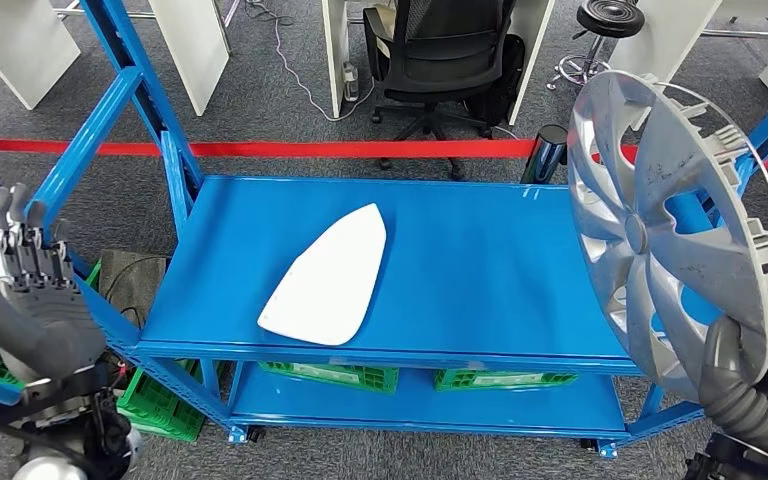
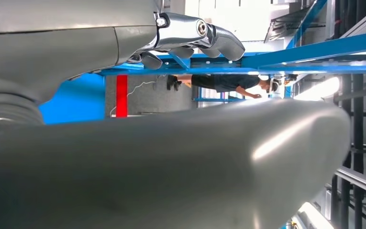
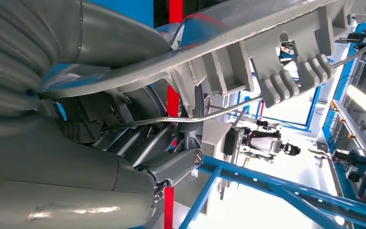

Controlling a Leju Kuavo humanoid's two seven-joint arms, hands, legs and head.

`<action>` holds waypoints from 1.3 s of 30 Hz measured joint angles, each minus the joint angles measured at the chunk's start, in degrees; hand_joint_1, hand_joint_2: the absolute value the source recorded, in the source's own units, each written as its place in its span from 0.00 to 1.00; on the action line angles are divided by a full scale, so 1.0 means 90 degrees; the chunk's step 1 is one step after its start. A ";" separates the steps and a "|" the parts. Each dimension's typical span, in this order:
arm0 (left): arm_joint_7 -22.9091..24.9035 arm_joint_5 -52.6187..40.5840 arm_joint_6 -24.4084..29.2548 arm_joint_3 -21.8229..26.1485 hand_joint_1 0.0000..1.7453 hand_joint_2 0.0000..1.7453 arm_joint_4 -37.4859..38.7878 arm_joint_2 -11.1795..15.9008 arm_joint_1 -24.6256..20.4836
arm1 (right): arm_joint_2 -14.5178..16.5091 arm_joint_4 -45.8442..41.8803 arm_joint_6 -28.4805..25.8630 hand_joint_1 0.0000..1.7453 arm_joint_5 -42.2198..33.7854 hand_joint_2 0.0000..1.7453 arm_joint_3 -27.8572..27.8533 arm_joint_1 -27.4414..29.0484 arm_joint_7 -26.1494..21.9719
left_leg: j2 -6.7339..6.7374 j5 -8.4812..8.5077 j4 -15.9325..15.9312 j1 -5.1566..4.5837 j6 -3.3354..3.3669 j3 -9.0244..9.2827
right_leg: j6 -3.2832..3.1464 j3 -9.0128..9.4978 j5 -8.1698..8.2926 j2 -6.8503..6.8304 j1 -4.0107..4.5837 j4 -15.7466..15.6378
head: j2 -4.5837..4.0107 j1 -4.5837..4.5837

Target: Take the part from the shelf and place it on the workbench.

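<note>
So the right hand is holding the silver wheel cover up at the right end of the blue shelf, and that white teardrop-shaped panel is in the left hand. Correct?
Not quite. The white panel lies flat on the blue shelf, and the left hand is empty, raised beside the shelf's left end, as the head view shows. The rest holds: the right hand holds the silver wheel cover up at the right end.

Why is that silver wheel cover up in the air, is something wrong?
Nothing looks broken. The right robot hand holds the wheel cover on edge beside the blue shelf. A white part lies flat there.
</note>
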 joint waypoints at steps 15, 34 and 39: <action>-0.0001 -0.0058 -0.0016 0.0000 0.00 0.00 -0.0012 0.0000 0.0000 | 0.0046 -0.0033 0.0000 1.00 -0.0280 1.00 -0.0007 0.0106 -0.0142 | 0.0001 0.0000 0.0000 0.0000 0.0000 0.0001 | 0.0000 -0.0001 0.0000 0.0000 0.0000 0.0000 | 0.0000 0.0001; 0.0010 -0.0112 -0.0049 -0.0017 0.00 0.00 -0.0012 -0.0002 -0.0003 | 0.0044 -0.0036 0.0000 1.00 -0.0359 1.00 -0.0007 0.0119 -0.0185 | 0.0001 0.0000 0.0000 0.0000 0.0000 0.0000 | 0.0000 -0.0002 0.0000 0.0000 0.0000 0.0000 | 0.0000 0.0001; 0.0010 -0.0112 -0.0065 -0.0022 0.00 0.00 -0.0012 -0.0002 -0.0005 | 0.0044 -0.0043 0.0000 1.00 -0.0376 1.00 -0.0007 0.0119 -0.0154 | 0.0001 0.0000 0.0001 0.0000 0.0000 0.0001 | 0.0000 -0.0003 0.0000 0.0000 0.0000 0.0000 | 0.0000 -0.0001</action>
